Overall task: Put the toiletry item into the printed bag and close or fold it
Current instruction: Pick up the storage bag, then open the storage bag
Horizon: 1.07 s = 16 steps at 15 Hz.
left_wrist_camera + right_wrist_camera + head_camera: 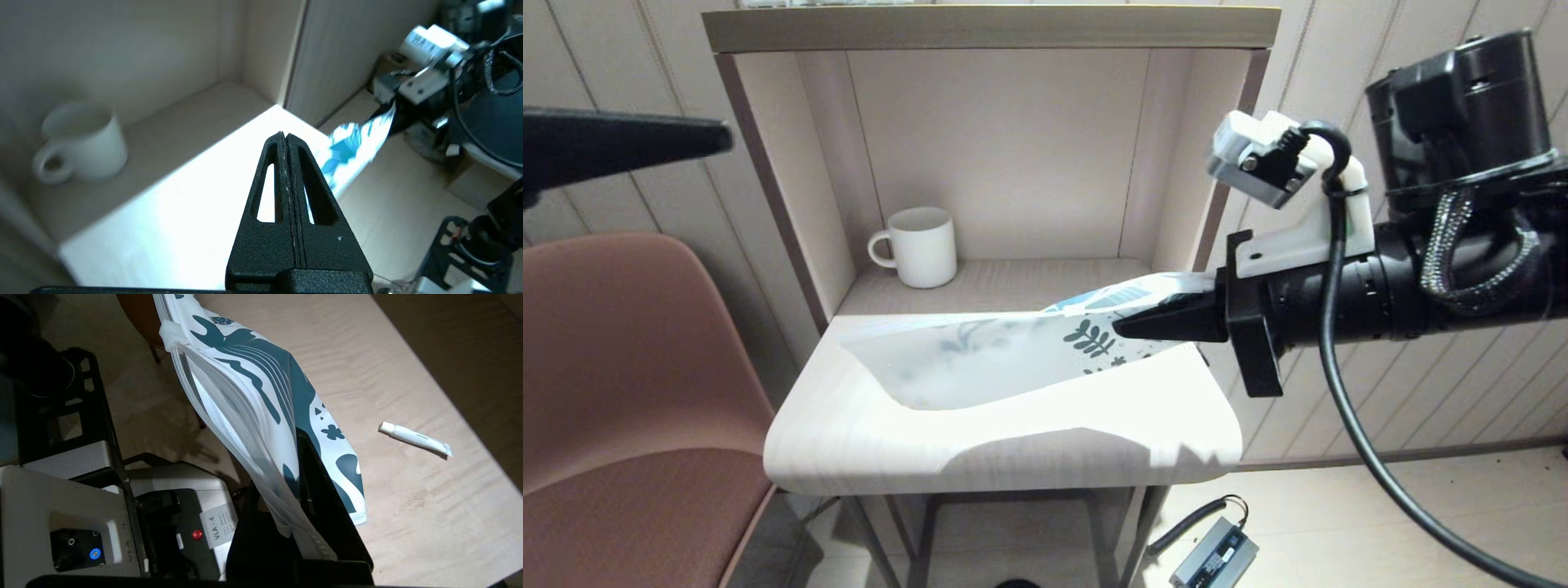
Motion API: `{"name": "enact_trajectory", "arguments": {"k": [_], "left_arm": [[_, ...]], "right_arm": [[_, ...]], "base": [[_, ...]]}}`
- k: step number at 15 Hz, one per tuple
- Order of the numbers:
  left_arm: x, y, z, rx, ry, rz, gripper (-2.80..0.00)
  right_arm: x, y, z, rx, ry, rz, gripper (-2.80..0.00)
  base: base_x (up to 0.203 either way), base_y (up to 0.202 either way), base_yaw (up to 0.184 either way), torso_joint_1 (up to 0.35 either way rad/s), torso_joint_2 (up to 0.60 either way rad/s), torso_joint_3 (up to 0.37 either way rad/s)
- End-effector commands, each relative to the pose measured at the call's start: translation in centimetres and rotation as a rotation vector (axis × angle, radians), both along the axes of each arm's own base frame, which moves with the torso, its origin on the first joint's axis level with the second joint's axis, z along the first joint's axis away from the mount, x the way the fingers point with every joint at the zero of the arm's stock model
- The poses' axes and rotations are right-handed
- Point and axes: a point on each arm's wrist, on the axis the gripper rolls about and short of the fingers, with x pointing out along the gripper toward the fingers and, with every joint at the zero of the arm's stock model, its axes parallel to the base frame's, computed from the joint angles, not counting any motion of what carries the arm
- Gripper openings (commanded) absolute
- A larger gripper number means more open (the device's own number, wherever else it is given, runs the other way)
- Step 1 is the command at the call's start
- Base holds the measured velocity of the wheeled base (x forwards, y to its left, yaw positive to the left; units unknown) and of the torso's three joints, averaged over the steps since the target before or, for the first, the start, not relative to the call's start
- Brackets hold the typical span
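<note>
The printed bag (pixel 1013 359) is white with dark teal leaf prints at one end. It hangs slanted over the small table (pixel 1013 461), its printed end lifted. My right gripper (pixel 1121 329) is shut on that end. In the right wrist view the bag (pixel 261 388) runs between the jaws of the right gripper (pixel 292 465), its zip mouth slightly parted. The toiletry item (pixel 414 437), a thin white tube, lies flat on the table beside the bag; the bag hides it in the head view. My left gripper (pixel 723 137) is shut and empty, raised at the far left (pixel 284 135).
A white ribbed mug (pixel 919 245) stands at the back left inside the shelf alcove (pixel 1013 163). A brown chair (pixel 621 367) is left of the table. A power adapter (pixel 1215 559) with a cable lies on the floor below right.
</note>
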Motion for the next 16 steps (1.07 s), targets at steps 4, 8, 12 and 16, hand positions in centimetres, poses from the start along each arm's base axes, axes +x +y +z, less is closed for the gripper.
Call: {"name": "enact_trajectory", "arguments": {"k": [4, 8, 12, 16], "left_arm": [[7.5, -6.2, -0.9, 0.23, -0.193, -0.293, -2.8], [8.2, -7.0, -2.3, 0.315, -0.233, -0.34, -2.8], [9.0, -7.5, -3.2, 0.357, -0.218, -0.363, -2.8], [9.4, -9.2, -3.0, 0.359, -0.202, -0.412, 0.0]], "right_arm": [[2.2, 1.9, 0.7, -0.064, 0.149, 0.007, -2.8], [2.8, 2.4, 2.5, -0.077, 0.3, 0.023, -2.8], [3.0, 2.7, 2.2, -0.087, 0.351, 0.044, -2.8], [3.8, 2.9, 1.7, -0.107, 0.317, 0.053, -2.8]], "base": [[0.0, 0.0, 0.0, 0.0, 0.0, 0.0], [0.0, 0.0, 0.0, 0.0, 0.0, 0.0], [0.0, 0.0, 0.0, 0.0, 0.0, 0.0], [0.0, 0.0, 0.0, 0.0, 0.0, 0.0]]}}
